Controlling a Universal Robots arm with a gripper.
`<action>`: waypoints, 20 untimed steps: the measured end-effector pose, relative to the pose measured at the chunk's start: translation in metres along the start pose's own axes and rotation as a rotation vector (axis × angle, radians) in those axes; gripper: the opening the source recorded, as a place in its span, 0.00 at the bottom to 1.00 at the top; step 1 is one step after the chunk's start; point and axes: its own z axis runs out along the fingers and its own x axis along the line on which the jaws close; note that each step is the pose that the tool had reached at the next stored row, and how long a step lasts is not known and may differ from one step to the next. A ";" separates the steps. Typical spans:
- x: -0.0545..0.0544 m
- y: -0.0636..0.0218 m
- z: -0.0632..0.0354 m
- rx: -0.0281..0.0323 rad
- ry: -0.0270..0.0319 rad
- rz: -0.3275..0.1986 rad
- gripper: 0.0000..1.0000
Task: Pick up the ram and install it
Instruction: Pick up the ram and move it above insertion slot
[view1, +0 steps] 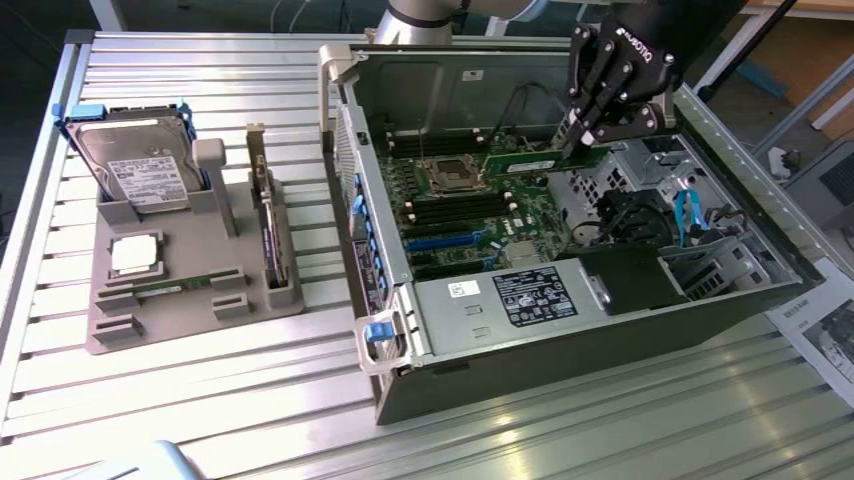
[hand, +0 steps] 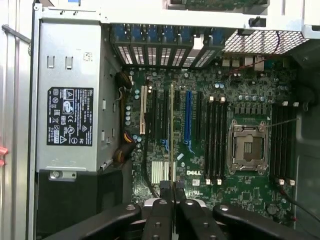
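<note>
My gripper (view1: 577, 148) is shut on the ram (view1: 525, 161), a thin green stick held level over the motherboard (view1: 461, 215) inside the open computer case (view1: 561, 330). In the wrist view the ram (hand: 172, 130) appears edge-on as a thin line running out from my gripper (hand: 171, 189) above the card slots. Black memory slots (hand: 215, 140) lie beside the empty processor socket (hand: 247, 147), with more slots (hand: 282, 142) on its other side. The ram hangs above the board, clear of the slots.
At the exterior view's left, a grey holder (view1: 200, 320) carries a hard drive (view1: 140, 170), a silver processor chip (view1: 134, 255), a second green stick (view1: 174, 288) and a dark expansion card (view1: 271, 235). The power supply (view1: 527, 295) and blue cables (view1: 687, 215) crowd the case.
</note>
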 end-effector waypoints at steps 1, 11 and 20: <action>0.000 0.0000 0.0000 0.0000 -0.0001 0.000 0.12; -0.021 -0.0007 0.0015 0.0004 0.0000 0.000 0.12; -0.050 -0.0017 0.0036 0.0006 0.0000 0.000 0.12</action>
